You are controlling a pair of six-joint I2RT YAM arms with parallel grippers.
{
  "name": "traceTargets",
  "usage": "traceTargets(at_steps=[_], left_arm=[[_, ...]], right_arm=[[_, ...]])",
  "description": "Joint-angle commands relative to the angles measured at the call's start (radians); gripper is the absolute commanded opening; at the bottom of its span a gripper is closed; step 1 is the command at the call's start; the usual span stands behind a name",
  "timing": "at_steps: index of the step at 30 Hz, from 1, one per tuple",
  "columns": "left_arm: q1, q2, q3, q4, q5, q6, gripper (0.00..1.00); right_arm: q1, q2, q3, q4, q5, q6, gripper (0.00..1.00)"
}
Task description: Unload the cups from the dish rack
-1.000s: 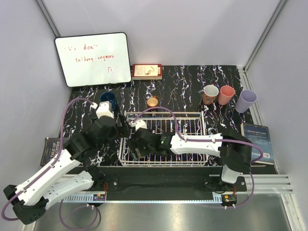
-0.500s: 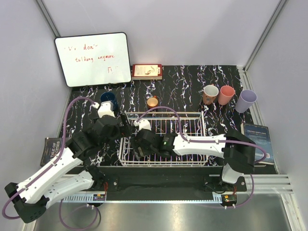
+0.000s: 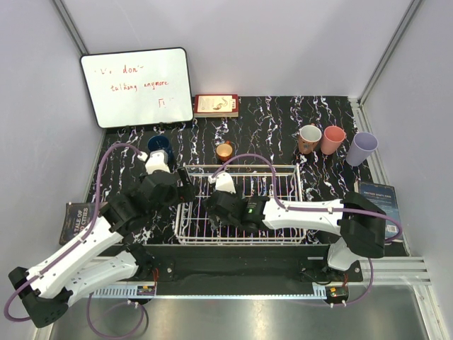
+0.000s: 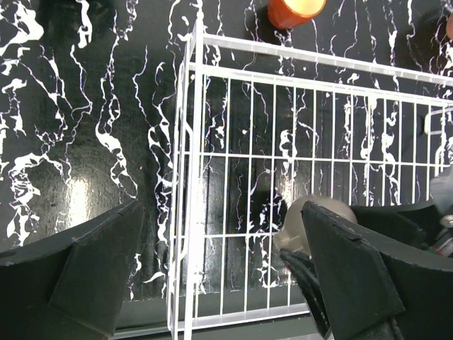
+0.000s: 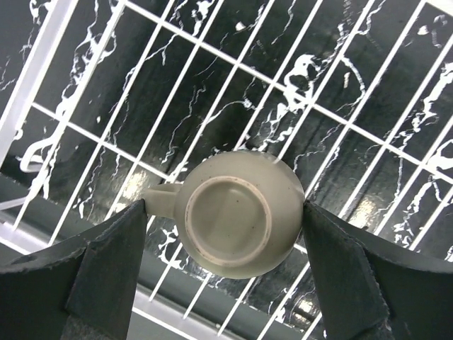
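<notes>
The white wire dish rack (image 3: 241,168) sits mid-table. One beige mug (image 5: 233,216) stands upside down inside it, handle to the left; it also shows in the left wrist view (image 4: 315,212). My right gripper (image 5: 225,212) is closed on this mug and holds it, one finger at the handle and the other at the mug's side; from above (image 3: 221,212) it hides the mug. My left gripper (image 4: 223,234) is open and empty over the rack's left rim (image 4: 191,142). On the table stand the dark blue mug (image 3: 160,145), orange cup (image 3: 224,150), brown mug (image 3: 309,138), salmon-pink cup (image 3: 333,139) and lavender tumbler (image 3: 362,149).
A whiteboard (image 3: 136,86) leans on the back wall at the left, with a red book (image 3: 216,105) beside it. A dark book (image 3: 76,219) lies at the left table edge and another book (image 3: 379,205) at the right edge.
My right gripper has moved right along the rack's near side. My left gripper has hardly moved.
</notes>
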Motion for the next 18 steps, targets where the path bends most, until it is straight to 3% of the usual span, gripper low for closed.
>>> traceTargets(at_steps=[1, 5, 9, 18], left_arm=[[-0.004, 0.002, -0.012, 0.052, 0.014, -0.018, 0.99], [-0.004, -0.004, -0.021, 0.053, 0.023, -0.021, 0.98], [-0.002, -0.008, -0.030, 0.056, 0.024, -0.024, 0.98], [-0.002, 0.004, -0.035, 0.067, 0.030, -0.021, 0.98]], right_arm=[[-0.017, -0.043, -0.014, 0.038, 0.089, 0.013, 0.00], [-0.040, -0.020, -0.025, 0.043, 0.040, 0.018, 0.00], [-0.041, -0.020, -0.034, 0.037, 0.018, 0.036, 0.24], [-0.040, -0.049, -0.033, 0.028, 0.020, 0.056, 0.59]])
